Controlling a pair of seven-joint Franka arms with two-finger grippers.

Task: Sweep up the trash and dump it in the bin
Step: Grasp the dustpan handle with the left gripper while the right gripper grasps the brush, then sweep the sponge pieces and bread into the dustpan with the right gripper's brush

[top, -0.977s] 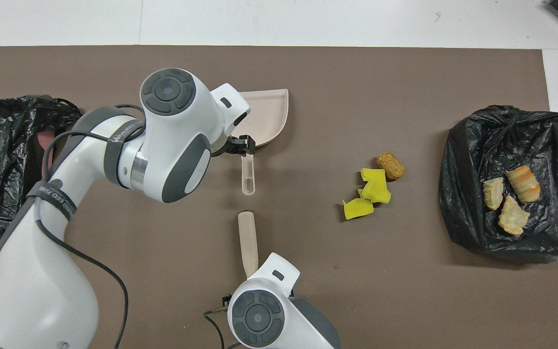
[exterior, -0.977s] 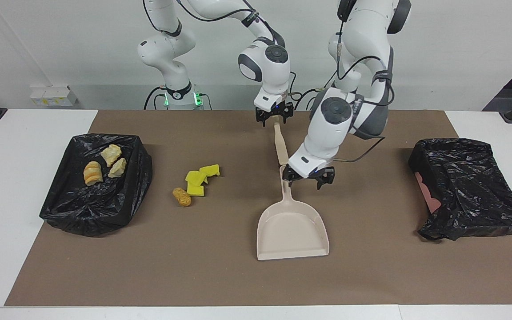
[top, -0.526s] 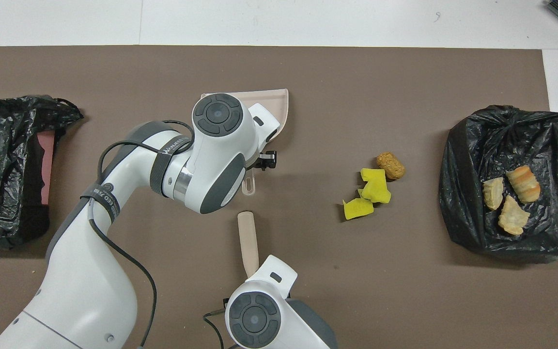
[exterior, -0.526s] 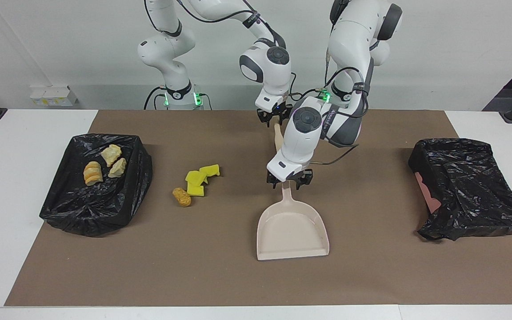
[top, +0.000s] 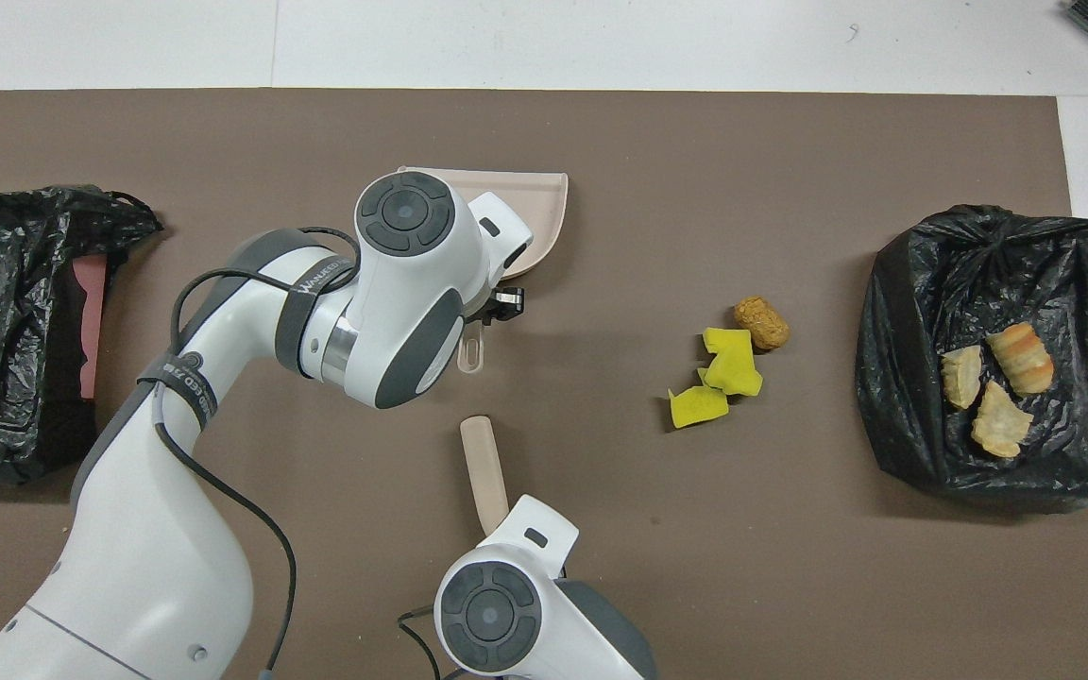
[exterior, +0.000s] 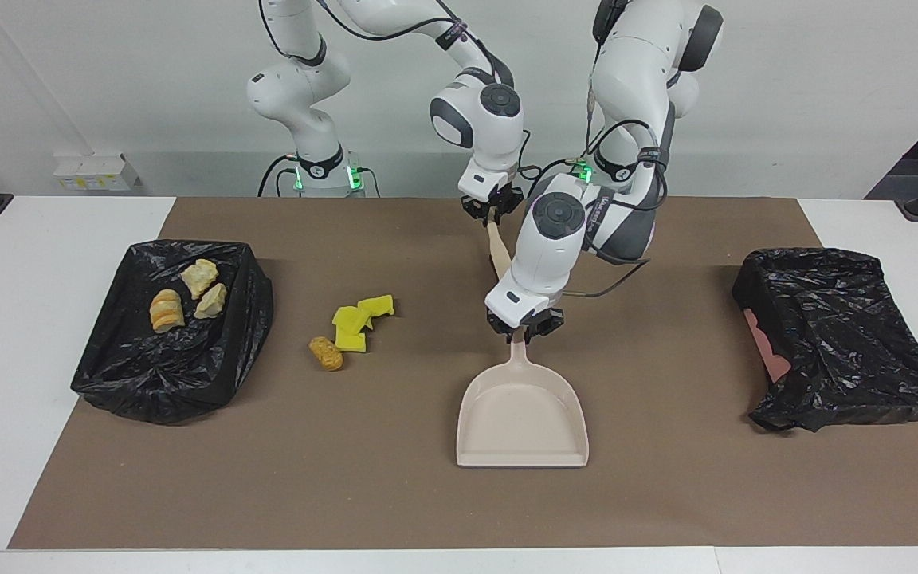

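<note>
While 3 bread lumps (exterior: 188,296) sit in the bin (exterior: 108,375), both end effectors stay clamped: left (exterior: 524,331) on dustpan (exterior: 523,422), right (exterior: 492,209) on brush handle (top: 484,460).

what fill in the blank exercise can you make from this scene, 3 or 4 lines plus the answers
1. The left gripper is closed on the handle of the beige ____.
2. The three pale bread-like lumps lie on a black ____ at the right arm's end of the table.
3. The orange-brown nugget lies on the brown mat beside the ____ spongy pieces.
4. The right gripper is shut on a tan handle, nearer to the ____ than the dustpan's tray.

Answers: dustpan; bag; yellow; robots
</note>
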